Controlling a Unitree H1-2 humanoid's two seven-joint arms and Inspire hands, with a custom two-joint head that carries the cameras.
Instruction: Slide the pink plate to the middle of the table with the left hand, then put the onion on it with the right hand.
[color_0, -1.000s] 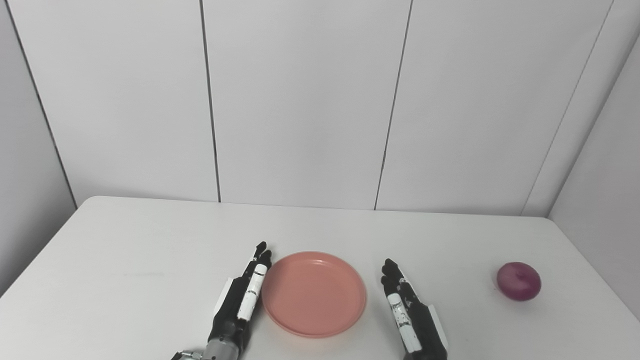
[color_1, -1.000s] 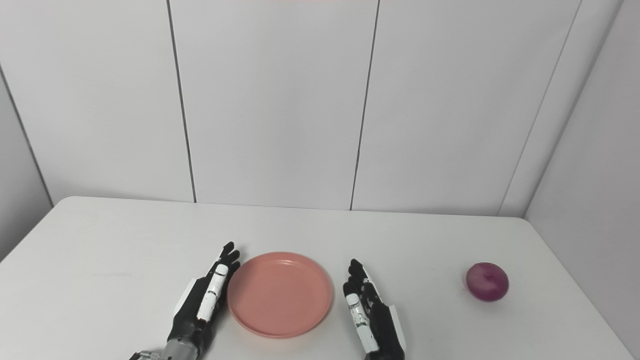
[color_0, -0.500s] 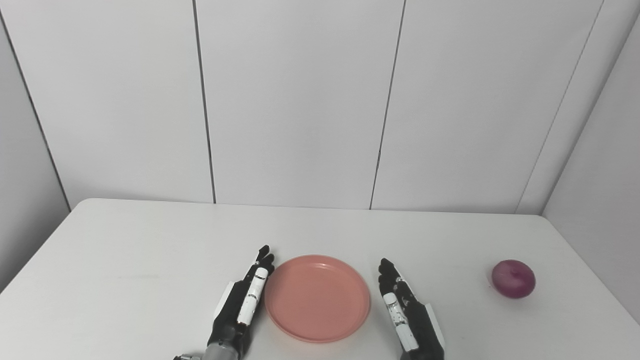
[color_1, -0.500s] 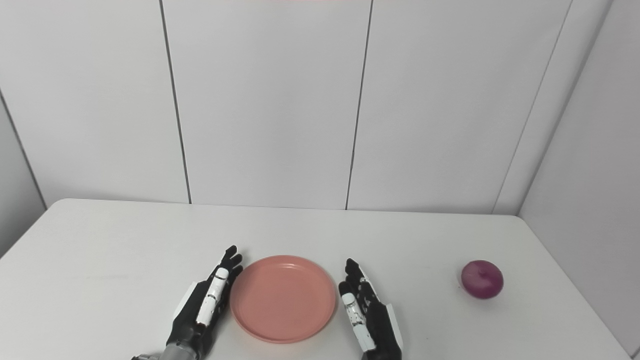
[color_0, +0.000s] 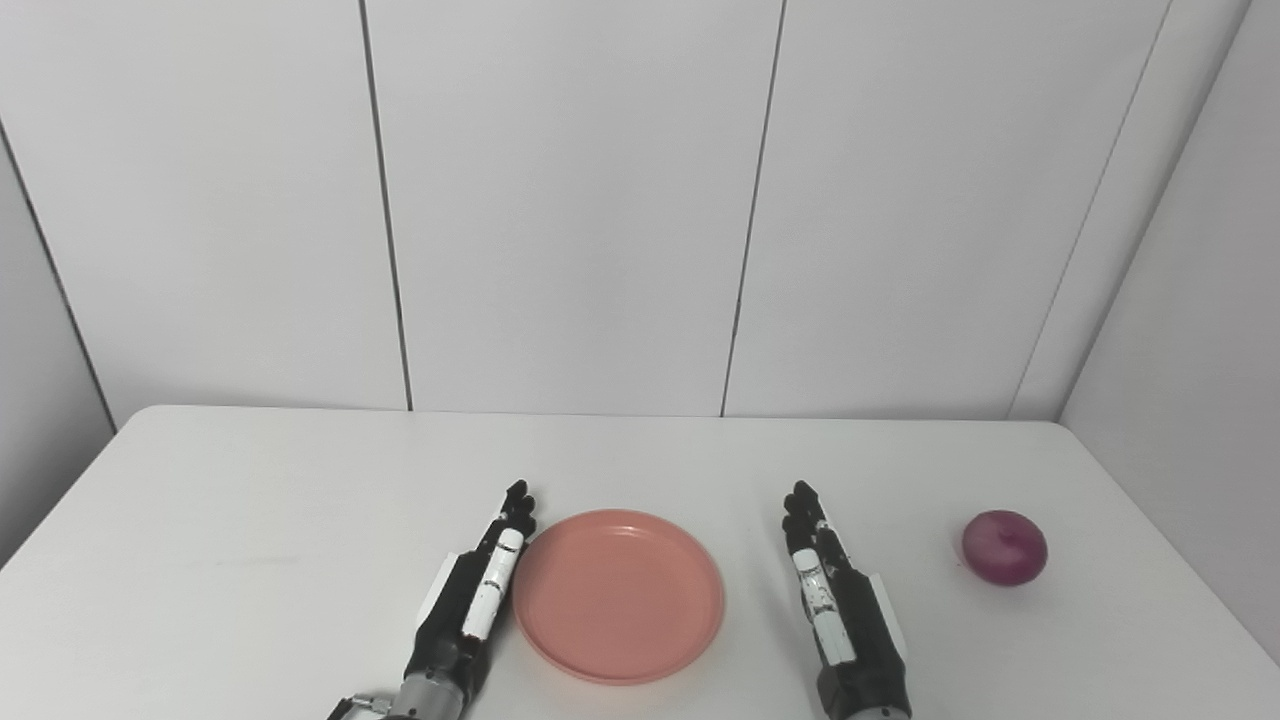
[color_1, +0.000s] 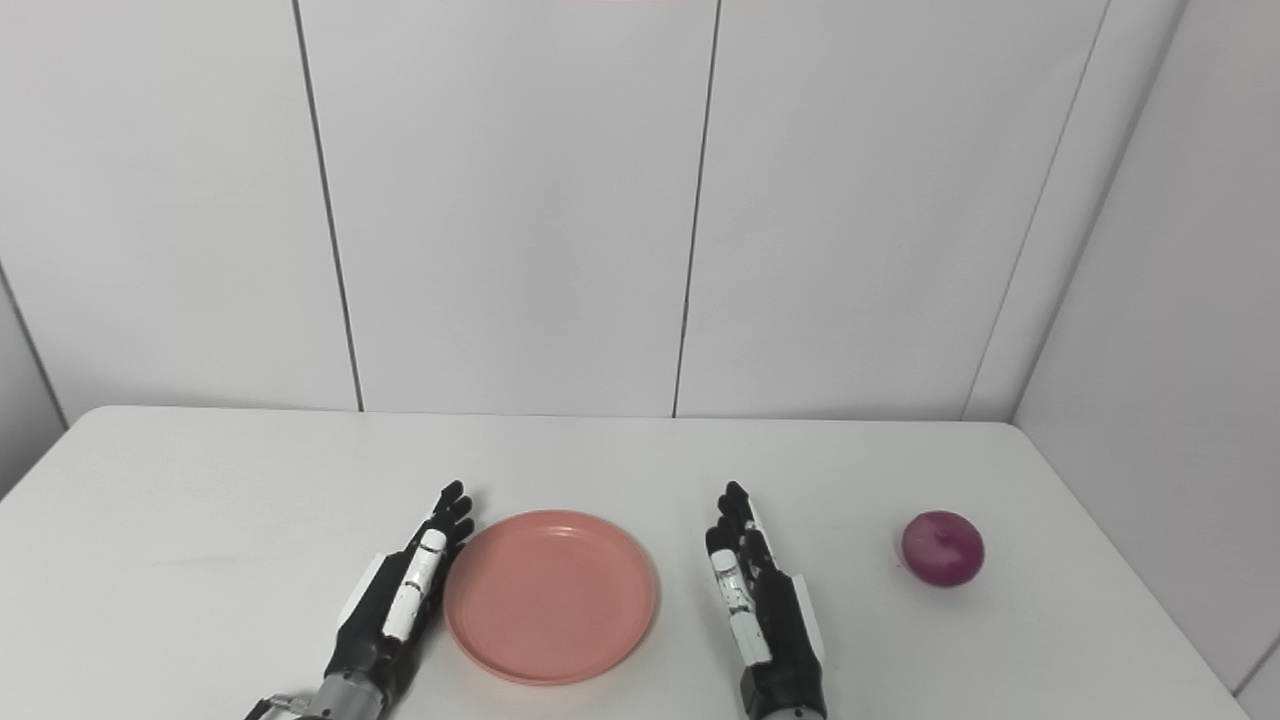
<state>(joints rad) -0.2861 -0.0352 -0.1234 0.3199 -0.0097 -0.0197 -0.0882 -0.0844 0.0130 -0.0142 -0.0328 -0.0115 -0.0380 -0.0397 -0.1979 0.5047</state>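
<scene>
The pink plate (color_0: 619, 595) lies flat near the front middle of the white table (color_0: 250, 500), with nothing on it. My left hand (color_0: 470, 600) rests open beside the plate's left rim, fingers straight and pointing away from me, touching or almost touching the rim. To the plate's right, my right hand (color_0: 838, 605) is open too, fingers stretched forward, a gap between it and the plate. The purple onion (color_0: 1004, 547) sits alone on the table at the right, well clear of the right hand.
The table's right edge (color_1: 1180, 600) runs close behind the onion, and white wall panels (color_0: 570, 200) rise at the back. Bare tabletop stretches behind the plate and to the left of my left hand.
The camera has shifted, moving the whole scene leftward in the picture. My right hand has moved away from the plate toward the right and a little forward. Left hand and plate have shifted slightly to the right on the table; the onion keeps its place.
</scene>
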